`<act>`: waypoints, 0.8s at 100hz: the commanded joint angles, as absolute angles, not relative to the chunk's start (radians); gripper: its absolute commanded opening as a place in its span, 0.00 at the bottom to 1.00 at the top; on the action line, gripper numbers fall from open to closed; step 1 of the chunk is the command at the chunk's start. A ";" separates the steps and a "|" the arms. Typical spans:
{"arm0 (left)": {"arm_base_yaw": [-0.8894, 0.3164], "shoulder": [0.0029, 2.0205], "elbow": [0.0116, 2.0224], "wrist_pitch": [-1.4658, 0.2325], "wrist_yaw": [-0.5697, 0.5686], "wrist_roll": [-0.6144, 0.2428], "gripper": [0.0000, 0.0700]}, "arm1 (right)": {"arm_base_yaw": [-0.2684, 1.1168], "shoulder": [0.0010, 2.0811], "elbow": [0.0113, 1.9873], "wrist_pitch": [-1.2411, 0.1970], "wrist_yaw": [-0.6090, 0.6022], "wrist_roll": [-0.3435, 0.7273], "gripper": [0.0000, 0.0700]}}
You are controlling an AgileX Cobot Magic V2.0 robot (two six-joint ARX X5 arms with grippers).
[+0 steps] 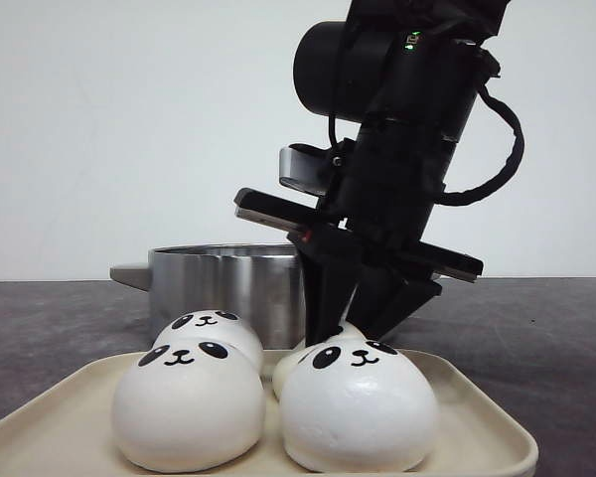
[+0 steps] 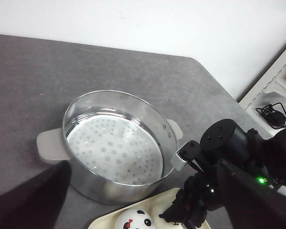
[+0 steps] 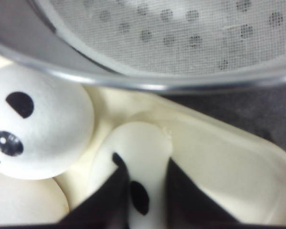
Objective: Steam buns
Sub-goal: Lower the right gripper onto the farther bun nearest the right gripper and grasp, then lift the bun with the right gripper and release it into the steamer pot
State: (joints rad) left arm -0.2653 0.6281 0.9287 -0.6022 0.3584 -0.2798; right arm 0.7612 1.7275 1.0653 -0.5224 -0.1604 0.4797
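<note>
right gripper (image 1: 350,333) is down over the cream tray (image 1: 477,407), fingers (image 3: 109,195) pinching the rear-right bun (image 3: 138,157), which looks squeezed narrow between them. the front-right bun (image 1: 358,407) sits just in front of the gripper, touching the pinched one. two more buns are on the gripper's left side: front-left bun (image 1: 187,405) and rear-left bun (image 1: 207,333). steel steamer pot (image 2: 117,145) stands just behind the gripper, beyond the tray edge, perforated bottom visible. left gripper isn't visible in any view, only a dark blur in the left wrist view.
</note>
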 commanded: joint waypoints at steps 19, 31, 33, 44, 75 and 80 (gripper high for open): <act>-0.269 0.633 0.942 -0.590 0.363 -0.272 0.85 | 0.783 1.599 1.170 -0.611 -0.259 0.458 0.01; -0.269 0.633 0.942 -0.583 0.363 -0.272 0.85 | 0.785 1.542 1.289 -0.687 -0.307 0.423 0.01; -0.269 0.633 0.942 -0.581 0.363 -0.272 0.85 | 0.785 1.537 1.312 -0.697 -0.306 0.414 0.01; -0.269 0.634 0.942 -0.571 0.363 -0.273 0.85 | 0.782 1.533 1.443 -0.702 -0.239 0.370 0.01; -0.269 0.638 0.942 -0.551 0.363 -0.272 0.85 | 0.667 1.627 1.565 -0.512 -0.006 0.194 0.01; -0.269 0.641 0.942 -0.554 0.363 -0.273 0.85 | 0.645 1.665 1.565 -0.500 -0.004 0.192 0.01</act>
State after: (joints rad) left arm -0.2661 0.6304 0.9287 -0.5625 0.3584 -0.2798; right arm 0.6598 1.5917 1.5547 -0.5102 -0.0090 0.2325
